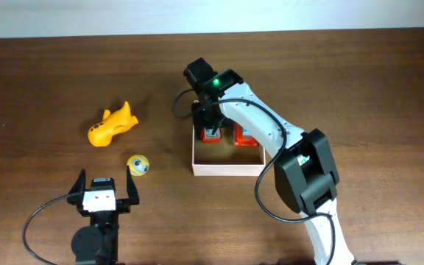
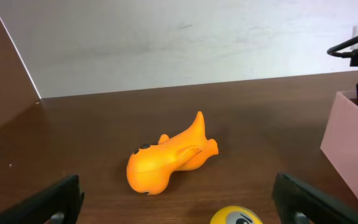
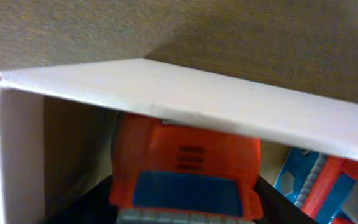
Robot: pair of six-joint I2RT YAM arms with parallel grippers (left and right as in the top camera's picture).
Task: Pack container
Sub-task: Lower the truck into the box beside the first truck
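Note:
The container (image 1: 227, 168) is a shallow white-walled box at the table's middle. My right gripper (image 1: 210, 125) reaches down into its far left corner, opening around a red-orange toy vehicle (image 1: 211, 135). In the right wrist view that toy (image 3: 185, 168), with a blue panel, sits between the dark fingers of my right gripper (image 3: 185, 208) just behind the container's white wall (image 3: 185, 93). A second red and blue toy (image 1: 245, 137) lies in the box to its right. My left gripper (image 1: 105, 185) stands open at the front left, with nothing in it.
An orange animal toy (image 1: 112, 125) lies on the wood to the left. A yellow ball (image 1: 138, 165) rests just ahead and right of the left gripper (image 2: 179, 200). The left wrist view shows the orange toy (image 2: 166, 163), the ball (image 2: 238, 216) and the box wall (image 2: 347, 146).

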